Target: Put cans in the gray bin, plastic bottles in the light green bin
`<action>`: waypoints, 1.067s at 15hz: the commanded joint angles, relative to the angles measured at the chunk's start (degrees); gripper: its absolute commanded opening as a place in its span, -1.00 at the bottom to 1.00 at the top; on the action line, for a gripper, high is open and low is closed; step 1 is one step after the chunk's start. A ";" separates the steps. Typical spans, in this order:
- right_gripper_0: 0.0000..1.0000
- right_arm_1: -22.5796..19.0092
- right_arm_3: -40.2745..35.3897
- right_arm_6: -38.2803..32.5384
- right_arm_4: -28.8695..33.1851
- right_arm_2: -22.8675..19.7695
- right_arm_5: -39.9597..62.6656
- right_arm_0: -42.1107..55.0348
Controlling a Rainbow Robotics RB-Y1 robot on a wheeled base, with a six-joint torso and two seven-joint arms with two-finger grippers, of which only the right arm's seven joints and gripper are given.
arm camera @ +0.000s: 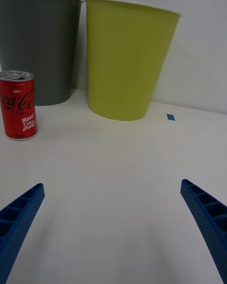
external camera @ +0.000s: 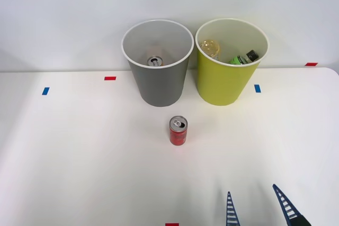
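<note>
A red can stands upright on the white table in front of the gray bin. Another can lies inside the gray bin. The light green bin stands to the right of it and holds a clear yellowish bottle and a green bottle with a dark cap. My right gripper is open near the table's front edge, to the right of the red can and well short of it, with nothing between its fingers.
Small tape marks lie on the white table: blue at the left, blue beside the light green bin, red near the back, red at the far right, red at the front edge.
</note>
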 commanded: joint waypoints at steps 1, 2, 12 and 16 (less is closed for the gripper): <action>1.00 0.00 0.00 0.00 0.00 0.00 0.00 0.00; 1.00 0.00 0.00 0.00 0.00 0.00 0.00 0.00; 1.00 0.00 0.00 0.00 0.00 0.00 0.00 0.00; 1.00 0.00 0.00 0.00 0.00 0.00 0.00 0.00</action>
